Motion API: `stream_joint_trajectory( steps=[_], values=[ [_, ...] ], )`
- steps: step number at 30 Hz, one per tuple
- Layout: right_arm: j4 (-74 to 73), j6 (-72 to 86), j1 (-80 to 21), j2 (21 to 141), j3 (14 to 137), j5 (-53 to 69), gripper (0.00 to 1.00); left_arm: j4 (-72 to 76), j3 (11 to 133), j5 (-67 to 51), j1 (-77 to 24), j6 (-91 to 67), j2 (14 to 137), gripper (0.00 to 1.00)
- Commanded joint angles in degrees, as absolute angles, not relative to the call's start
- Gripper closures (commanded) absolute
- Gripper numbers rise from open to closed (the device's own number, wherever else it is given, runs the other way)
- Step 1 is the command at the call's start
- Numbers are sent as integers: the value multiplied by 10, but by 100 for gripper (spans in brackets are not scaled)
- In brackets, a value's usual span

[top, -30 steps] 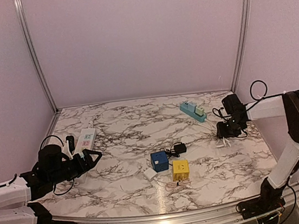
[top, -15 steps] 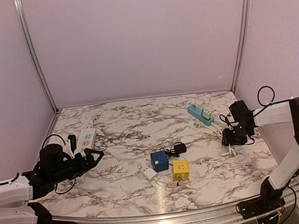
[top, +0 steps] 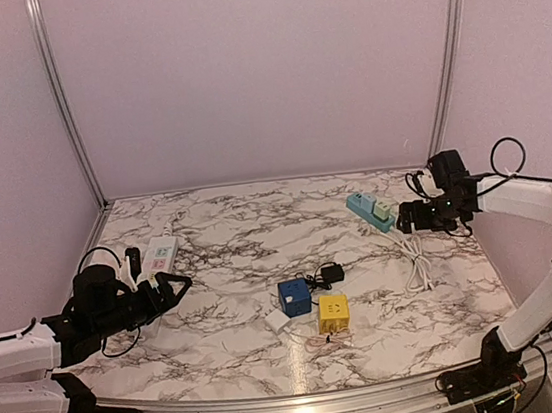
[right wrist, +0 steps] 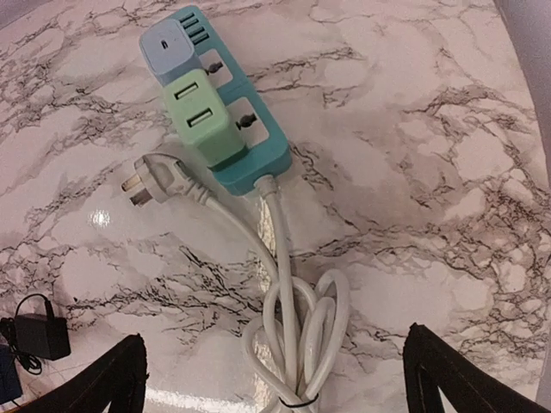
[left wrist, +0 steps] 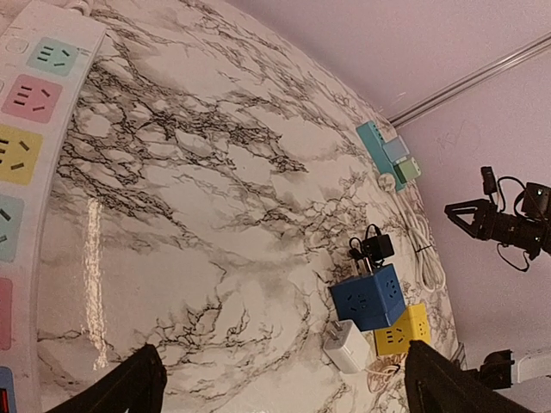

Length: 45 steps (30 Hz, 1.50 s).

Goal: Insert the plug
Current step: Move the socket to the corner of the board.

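The plug (right wrist: 142, 178) is lying flat on the marble table (right wrist: 413, 172), left of centre in the right wrist view, just beside the teal power strip (right wrist: 258, 146). Its long axis is running left to right, with the prongs pointing toward the left edge. Its white cable (right wrist: 297, 335) is trailing right and down into one tied coil. The strip is carrying two items: one green adapter (right wrist: 205, 120) and one pale blue adapter (right wrist: 168, 52). The right gripper (right wrist: 274, 344) is hovering above, jaws spread wide, gripping nothing.

At the centre of the top view, one blue cube (top: 293, 296), one yellow cube (top: 332, 312), one white charger (top: 276, 320) and one black adapter (top: 333, 274) are sitting together. At lower left, the left gripper (left wrist: 284, 351) is standing open and empty near one white strip (top: 161, 254).
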<state>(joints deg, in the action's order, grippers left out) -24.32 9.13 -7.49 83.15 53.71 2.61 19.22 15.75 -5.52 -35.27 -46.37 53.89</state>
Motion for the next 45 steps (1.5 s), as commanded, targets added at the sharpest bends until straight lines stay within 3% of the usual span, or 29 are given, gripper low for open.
stream_joint_trajectory(
  steps=[1,17,32,37,42,45],
  values=[
    [-206,60,-81,906,609,45,1,210,161,-61,-355,-471,537,1],
    [-241,2,-118,1154,880,36,3,112,149,-27,-356,-472,429,1],
    [-268,-21,-130,1224,920,3,14,131,153,-32,-356,-476,455,1],
    [-272,-22,-130,1231,921,-24,19,132,152,-33,-356,-477,457,1],
    [-273,-20,-129,1231,926,-18,36,129,150,-32,-356,-477,453,1],
    [-277,-19,-128,1230,927,-22,39,128,147,-31,-356,-478,452,1]
  ],
)
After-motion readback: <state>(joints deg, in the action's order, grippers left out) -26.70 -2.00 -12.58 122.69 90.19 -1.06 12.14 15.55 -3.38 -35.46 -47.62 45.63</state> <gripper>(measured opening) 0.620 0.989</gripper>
